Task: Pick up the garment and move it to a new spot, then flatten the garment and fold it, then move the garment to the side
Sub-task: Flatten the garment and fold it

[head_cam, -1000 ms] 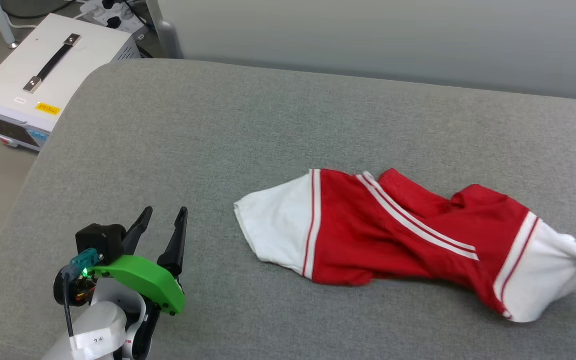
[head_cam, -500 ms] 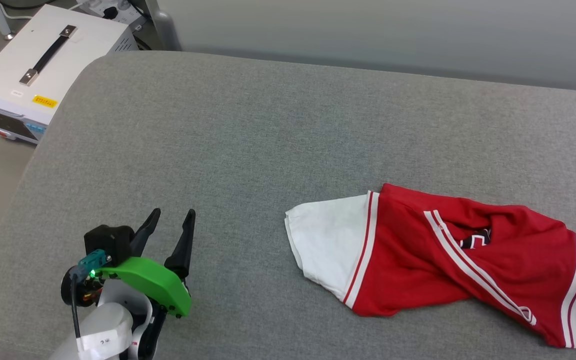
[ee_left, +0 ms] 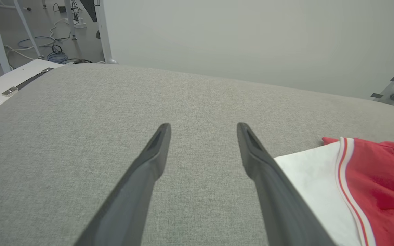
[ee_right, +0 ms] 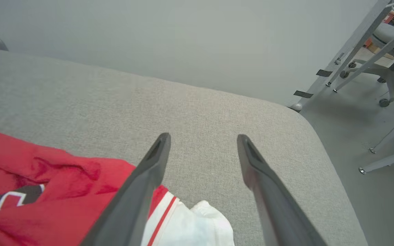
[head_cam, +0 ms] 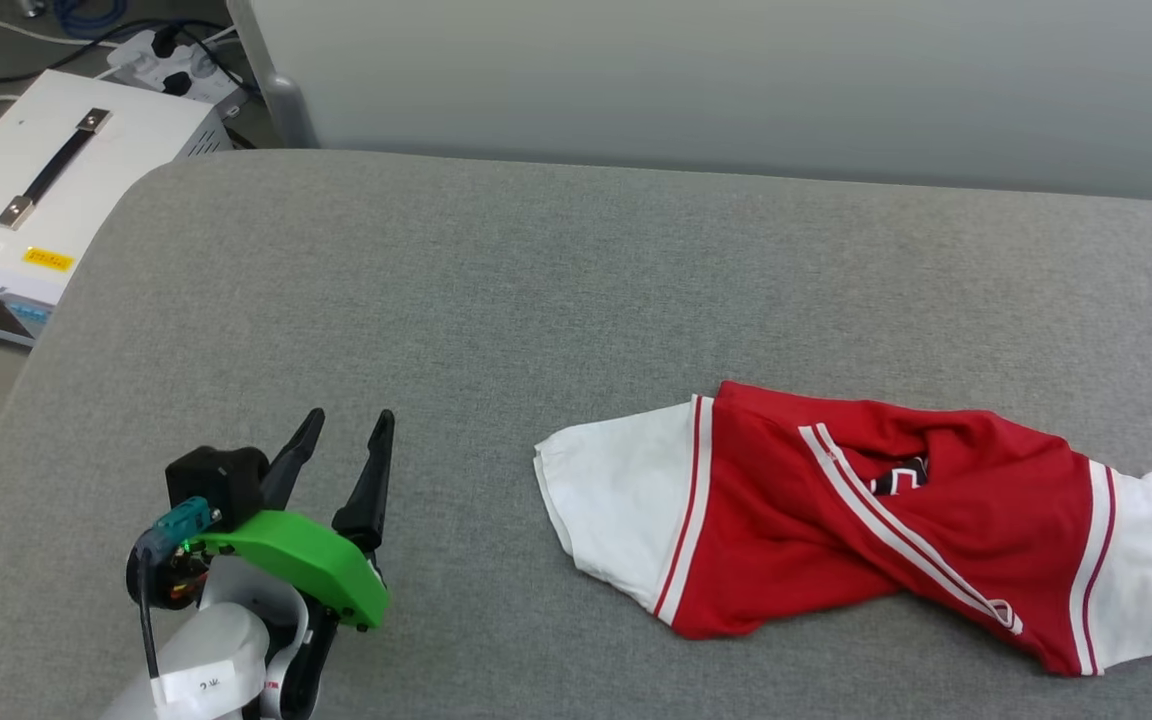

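Though crumpled, garment [head_cam: 786, 540] well inside cushion [head_cam: 436, 300], wide room leftward.

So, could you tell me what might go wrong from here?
The red fabric jersey with white sleeves lies twisted, so pulling one end could tighten the twist. The white sleeve by the open right gripper lies toward the edge of the grey padded surface; a tug might drag it off.
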You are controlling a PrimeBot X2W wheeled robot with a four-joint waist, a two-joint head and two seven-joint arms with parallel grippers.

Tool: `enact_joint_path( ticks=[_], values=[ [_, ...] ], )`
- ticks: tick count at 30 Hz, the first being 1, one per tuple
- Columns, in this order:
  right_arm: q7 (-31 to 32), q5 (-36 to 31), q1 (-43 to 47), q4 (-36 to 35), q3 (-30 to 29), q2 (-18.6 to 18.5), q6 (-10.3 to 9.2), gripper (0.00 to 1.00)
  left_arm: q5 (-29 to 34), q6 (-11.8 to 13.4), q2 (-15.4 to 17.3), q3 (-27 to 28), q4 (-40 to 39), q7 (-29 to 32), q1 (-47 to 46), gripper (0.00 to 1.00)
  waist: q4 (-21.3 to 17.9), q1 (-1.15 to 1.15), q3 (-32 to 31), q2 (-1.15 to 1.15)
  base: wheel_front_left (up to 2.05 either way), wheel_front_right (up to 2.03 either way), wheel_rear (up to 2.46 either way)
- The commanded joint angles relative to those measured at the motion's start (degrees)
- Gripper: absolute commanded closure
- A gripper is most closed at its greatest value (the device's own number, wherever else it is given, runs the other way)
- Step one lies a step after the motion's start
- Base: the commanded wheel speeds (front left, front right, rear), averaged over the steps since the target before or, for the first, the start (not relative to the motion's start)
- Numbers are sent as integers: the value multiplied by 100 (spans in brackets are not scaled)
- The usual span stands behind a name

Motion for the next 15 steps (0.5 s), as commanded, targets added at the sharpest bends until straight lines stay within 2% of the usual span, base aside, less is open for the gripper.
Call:
enact_joint_path(
  ticks=[1,9,15],
  values=[
    [-170,56,211,-173,-91,176,-3,0,-2,0,-61,29,-59,-29,126,0,-91,0,-71,0,0,0,0],
    [-719,-41,1070,-1367,-567,1378,-3,0,47,-73,-200,-81,-237,18,290,0,-321,0,-51,0,0,0,0],
    [-621,-133,1333,-1967,-614,1781,-3,0,106,-160,-145,-366,-233,626,12,0,-600,0,99,0,0,0,0]
  ],
)
